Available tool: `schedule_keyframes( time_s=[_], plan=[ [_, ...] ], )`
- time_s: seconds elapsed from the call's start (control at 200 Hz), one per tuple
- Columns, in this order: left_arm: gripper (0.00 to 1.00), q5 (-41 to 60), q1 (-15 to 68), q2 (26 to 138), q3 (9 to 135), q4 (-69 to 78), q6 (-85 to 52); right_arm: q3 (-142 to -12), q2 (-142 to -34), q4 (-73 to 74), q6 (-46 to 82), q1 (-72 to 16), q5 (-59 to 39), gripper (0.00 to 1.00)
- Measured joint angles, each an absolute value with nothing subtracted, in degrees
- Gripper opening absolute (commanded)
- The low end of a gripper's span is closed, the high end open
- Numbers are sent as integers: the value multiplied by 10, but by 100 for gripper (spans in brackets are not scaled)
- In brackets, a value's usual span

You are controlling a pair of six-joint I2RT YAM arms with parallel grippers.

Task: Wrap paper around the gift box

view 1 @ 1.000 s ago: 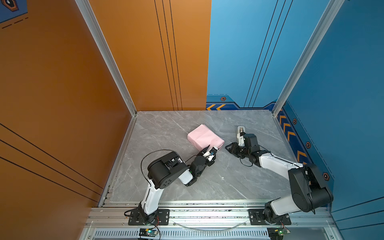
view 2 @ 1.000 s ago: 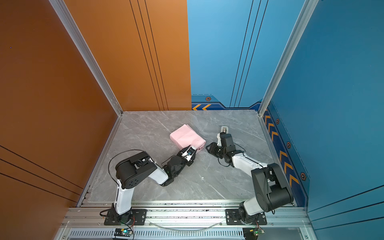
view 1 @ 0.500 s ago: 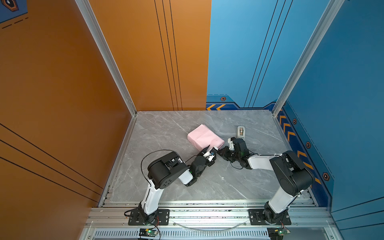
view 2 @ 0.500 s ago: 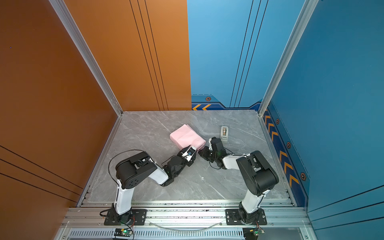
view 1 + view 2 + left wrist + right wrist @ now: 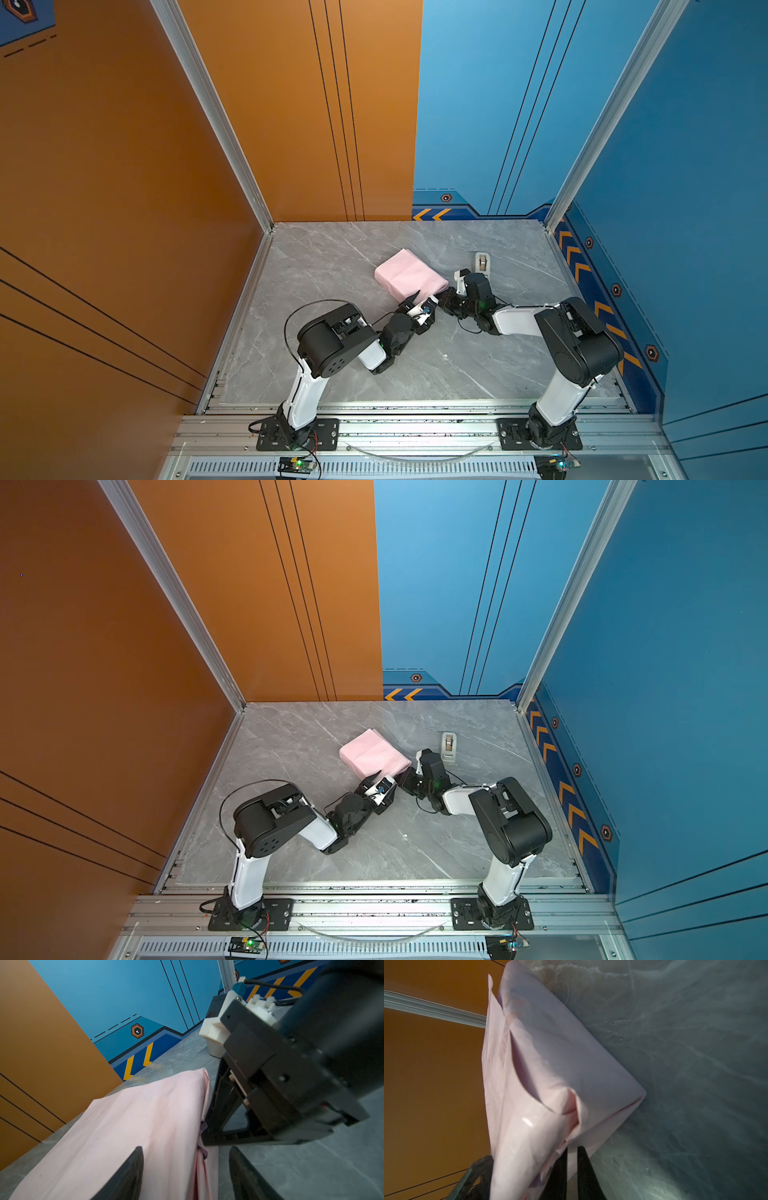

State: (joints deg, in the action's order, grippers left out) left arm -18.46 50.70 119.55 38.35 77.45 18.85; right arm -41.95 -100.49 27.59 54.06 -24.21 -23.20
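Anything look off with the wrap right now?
Yes. The paper is crumpled and bunched at the end where the right pincer pinches it: flaps gape instead of lying flat, lilac underside showing. Its top lies smooth. Nothing else stands out.

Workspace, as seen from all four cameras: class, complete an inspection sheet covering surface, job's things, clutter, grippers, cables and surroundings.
surface: grey veined table.
job's things: pink paper folded into a bundle; gift box not visible.
clutter: tape dispenser, apart from the bundle.
grippers: left gripper open, straddling the paper's end; right gripper shut on a paper flap.
cables: black cable looped beside the left arm.
surroundings: orange wall, blue wall.
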Motion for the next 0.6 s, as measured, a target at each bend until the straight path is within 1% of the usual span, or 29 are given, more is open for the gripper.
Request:
schedule_keyframes(
  time_s=[0.345,0.596],
  plan=[
    [62,-211,515,1204,390,777,217,-420,-1005,276,539,-240,-234,13],
    [61,-237,521,1172,409,675,218,-413,-1005,280,538,-233,-236,13]
  ],
)
